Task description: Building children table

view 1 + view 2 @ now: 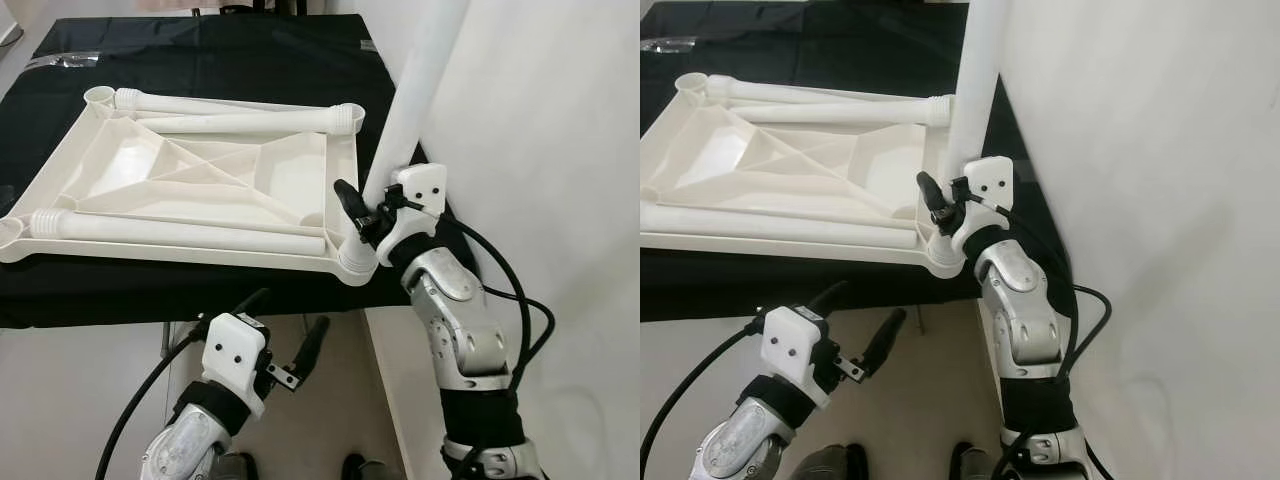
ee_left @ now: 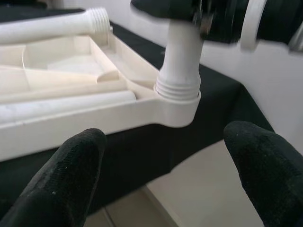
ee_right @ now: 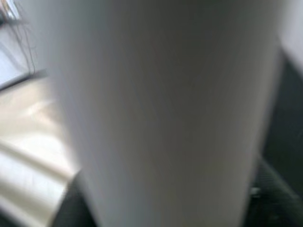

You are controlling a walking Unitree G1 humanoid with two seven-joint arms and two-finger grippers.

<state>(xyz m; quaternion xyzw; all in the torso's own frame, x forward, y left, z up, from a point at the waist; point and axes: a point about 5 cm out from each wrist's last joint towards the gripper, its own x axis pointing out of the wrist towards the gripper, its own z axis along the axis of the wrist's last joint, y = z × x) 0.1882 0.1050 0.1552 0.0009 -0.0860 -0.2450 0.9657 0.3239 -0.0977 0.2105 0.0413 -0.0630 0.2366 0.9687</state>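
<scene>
The right gripper (image 1: 365, 212) holds the upright leg (image 1: 415, 95) in the near right corner socket of the tabletop (image 1: 150, 170), which lies upside down on black cloth (image 1: 250, 50), while the left gripper (image 1: 285, 325) hangs below with fingers wide apart.

Both eye views were aimed forward and down from head height at the upturned white tabletop (image 1: 200, 180) on black cloth (image 1: 250, 60). The left wrist view was pointed past its fingertips (image 2: 61, 179) at the same corner socket (image 2: 177, 101). The right wrist view was pressed close against the blurred upright leg (image 3: 165, 113).
</scene>
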